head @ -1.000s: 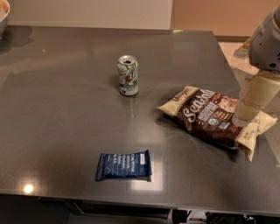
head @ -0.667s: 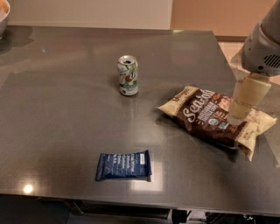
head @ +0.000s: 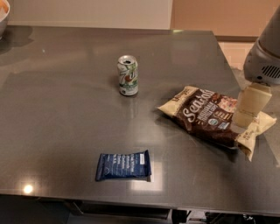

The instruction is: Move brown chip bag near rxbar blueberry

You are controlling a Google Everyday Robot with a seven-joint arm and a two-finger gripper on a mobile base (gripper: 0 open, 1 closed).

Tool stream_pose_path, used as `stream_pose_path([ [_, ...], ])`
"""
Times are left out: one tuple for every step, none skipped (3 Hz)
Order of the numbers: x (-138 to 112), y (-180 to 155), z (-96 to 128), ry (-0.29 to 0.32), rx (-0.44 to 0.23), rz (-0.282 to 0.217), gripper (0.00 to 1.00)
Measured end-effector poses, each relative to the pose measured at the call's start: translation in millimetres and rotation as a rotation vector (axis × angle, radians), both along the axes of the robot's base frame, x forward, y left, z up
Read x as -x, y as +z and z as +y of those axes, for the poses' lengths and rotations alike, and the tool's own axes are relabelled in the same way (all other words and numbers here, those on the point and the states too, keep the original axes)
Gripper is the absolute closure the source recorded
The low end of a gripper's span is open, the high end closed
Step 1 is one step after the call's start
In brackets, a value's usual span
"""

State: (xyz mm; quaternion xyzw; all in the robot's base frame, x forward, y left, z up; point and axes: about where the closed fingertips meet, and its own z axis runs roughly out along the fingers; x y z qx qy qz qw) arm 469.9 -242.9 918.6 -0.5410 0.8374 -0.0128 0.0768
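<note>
The brown chip bag (head: 205,116) lies flat on the right part of the dark grey table (head: 65,131), its cream ends pointing up-left and down-right. The rxbar blueberry (head: 123,165), a small navy wrapper, lies near the front edge, well to the left of and in front of the bag. My gripper (head: 243,120), cream-coloured, comes down from the right and hovers over the bag's right end, well above it. It hides part of that end.
A green and white soda can (head: 128,75) stands upright behind the bar and left of the bag. A bowl's edge (head: 3,13) shows at the far left corner. The table's right edge (head: 236,78) runs close behind the bag.
The arm has shifted slightly left and lower over the bag's right end. The bag, the bar and the can have not moved.
</note>
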Motion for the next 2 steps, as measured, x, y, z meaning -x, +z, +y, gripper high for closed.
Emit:
stream_pose_path([
  [9.1, -10.5, -11.3, -0.080, 0.017, 0.046, 0.00],
  [14.8, -28.9, -17.8, -0.133, 0.007, 0.072, 0.00],
])
